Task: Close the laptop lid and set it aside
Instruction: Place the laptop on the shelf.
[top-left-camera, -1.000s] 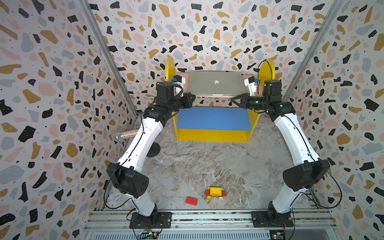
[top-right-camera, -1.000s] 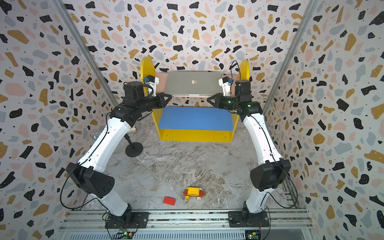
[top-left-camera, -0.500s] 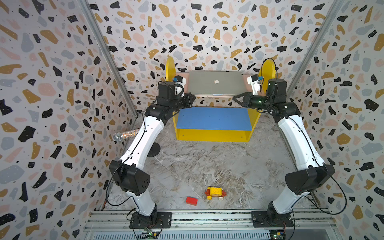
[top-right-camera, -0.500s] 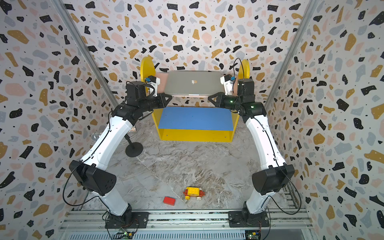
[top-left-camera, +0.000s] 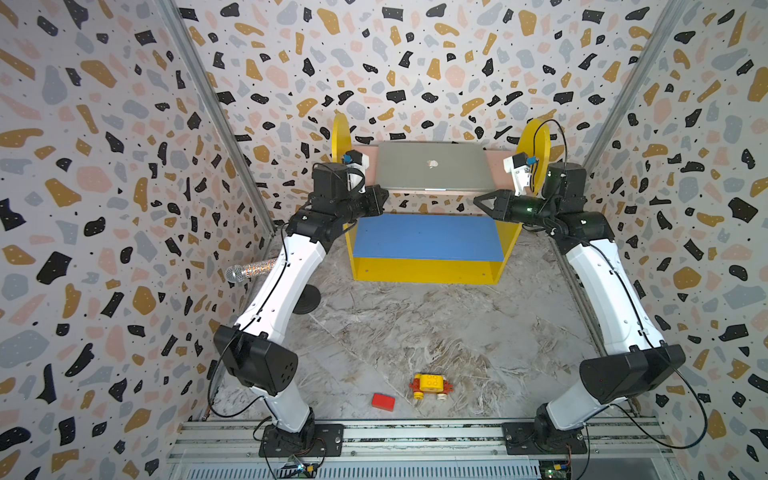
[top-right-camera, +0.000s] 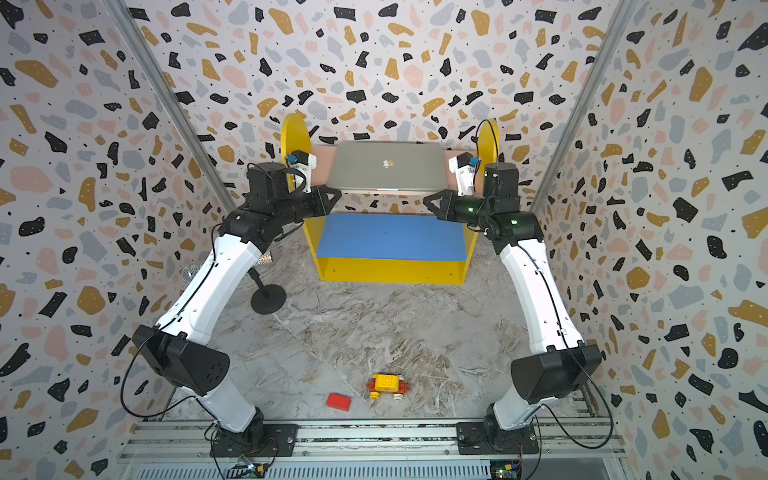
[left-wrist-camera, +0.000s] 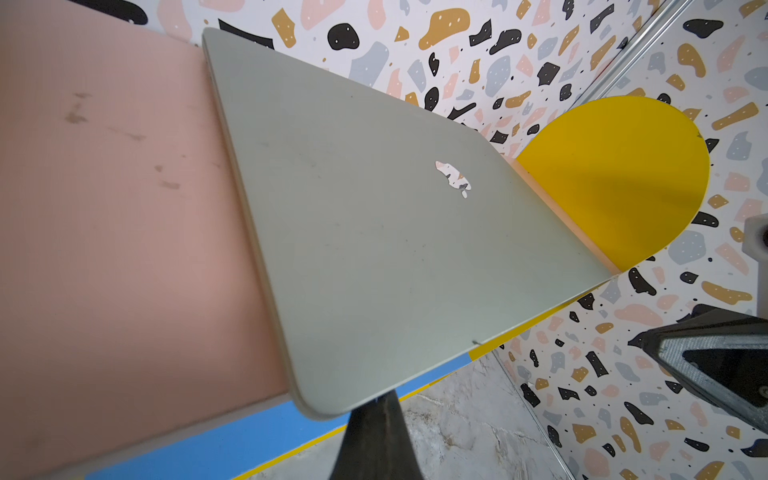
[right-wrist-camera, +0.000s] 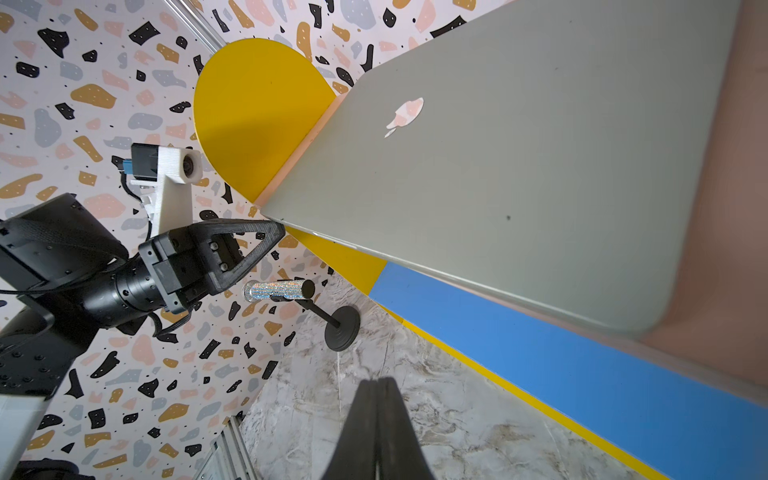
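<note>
Left fingers (left-wrist-camera: 374, 440) are seen pressed together, empty, at the seven o'clock corner of the laptop (top-left-camera: 432, 170). Right fingers (right-wrist-camera: 361, 436) are likewise together and empty, off its five o'clock corner. The lid (top-right-camera: 388, 164) is down, and the laptop is laid on the pink shelf (top-left-camera: 494, 160) at twelve o'clock. The setting aside is still to be done.

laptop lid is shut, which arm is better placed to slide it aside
Left, probably: the left pincer, shut, sits right at the laptop's front corner; the right pincer hangs clear of it.
</note>
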